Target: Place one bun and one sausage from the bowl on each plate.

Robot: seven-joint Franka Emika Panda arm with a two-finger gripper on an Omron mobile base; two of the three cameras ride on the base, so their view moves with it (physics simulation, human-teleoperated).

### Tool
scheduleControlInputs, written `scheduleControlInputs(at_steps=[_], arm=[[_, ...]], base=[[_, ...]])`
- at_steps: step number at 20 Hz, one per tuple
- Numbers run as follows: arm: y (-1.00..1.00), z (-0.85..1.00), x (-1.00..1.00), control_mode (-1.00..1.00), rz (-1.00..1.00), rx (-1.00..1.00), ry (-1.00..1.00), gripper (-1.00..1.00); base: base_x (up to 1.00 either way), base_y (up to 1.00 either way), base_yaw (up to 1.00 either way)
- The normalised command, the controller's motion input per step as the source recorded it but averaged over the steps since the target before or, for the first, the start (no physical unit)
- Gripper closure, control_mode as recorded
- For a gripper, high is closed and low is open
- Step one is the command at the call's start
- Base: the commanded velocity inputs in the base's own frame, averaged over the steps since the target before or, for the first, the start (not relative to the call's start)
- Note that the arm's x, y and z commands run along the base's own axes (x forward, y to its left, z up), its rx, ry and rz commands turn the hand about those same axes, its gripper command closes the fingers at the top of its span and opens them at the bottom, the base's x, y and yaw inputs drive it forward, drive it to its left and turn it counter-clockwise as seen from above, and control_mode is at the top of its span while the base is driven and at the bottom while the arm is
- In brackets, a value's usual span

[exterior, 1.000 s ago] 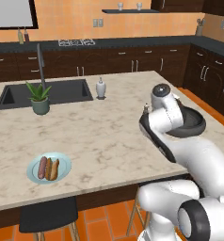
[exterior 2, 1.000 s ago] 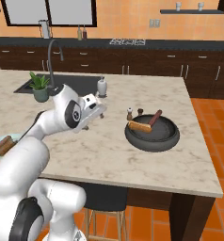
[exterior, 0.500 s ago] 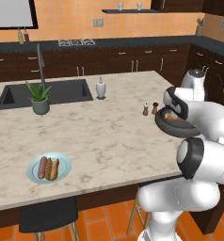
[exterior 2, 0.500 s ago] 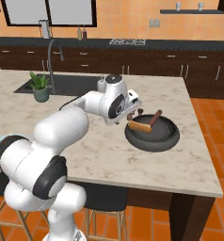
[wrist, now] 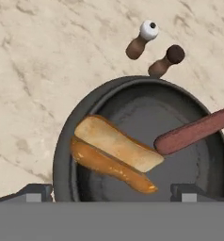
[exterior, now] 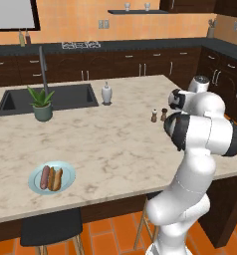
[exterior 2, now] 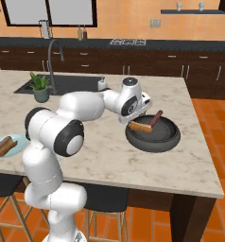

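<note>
Bowl: we saw the wide, shallow, dark grey-black round bowl [exterior 2: 152, 134] resting on the pale marbled stone tabletop [exterior 2: 114, 156], toward its right-hand part in the right base view; in the hand view the bowl [wrist: 67, 155] lay directly beneath the camera.

Bun in bowl: one golden-brown, elongated hot-dog bun [wrist: 116, 145] lay in the left half of the bowl as the hand view showed it, split side pale and crust darker along its lower edge; in the right base view it [exterior 2: 141, 127] lay close under the hand.

Sausage in bowl: one dark reddish-brown, smooth sausage [wrist: 195, 132] leaned with its far end over the bowl's rim; its near end lay just beside the bun. In the right base view it [exterior 2: 155, 118] stood tilted.

Fingers: the two small dark fingers [wrist: 38, 192] stood wide apart at the bottom of the hand view, one to each side of the bun, holding nothing; the white hand [exterior 2: 133, 100] hovered over the bowl's left edge.

Filled plate: the small pale blue round plate [exterior: 37, 186] sat near the tabletop's front edge, well apart from the bowl, carrying one sausage [exterior: 45, 177] and one bun [exterior: 55, 179] side by side.

Shakers: a white-capped and a dark-capped wooden shaker [wrist: 166, 60] stood just beyond the bowl.
</note>
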Motion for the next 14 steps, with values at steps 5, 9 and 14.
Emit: scheduleControlInputs(at_steps=[5,9,14], arm=[[-0.13,-0.01,0.32,-1.00,-0.29,0.07,0.05,-1.00],[-0.25,0.00,0.05,-1.00,-0.20,0.24,0.00,-1.00],[0.00,-0.15,-0.27,-1.00,-0.42,0.13,-0.01,-1.00]], base=[[0.00,0.00,0.00],[0.00,0.00,0.00],[0.00,0.00,0.00]])
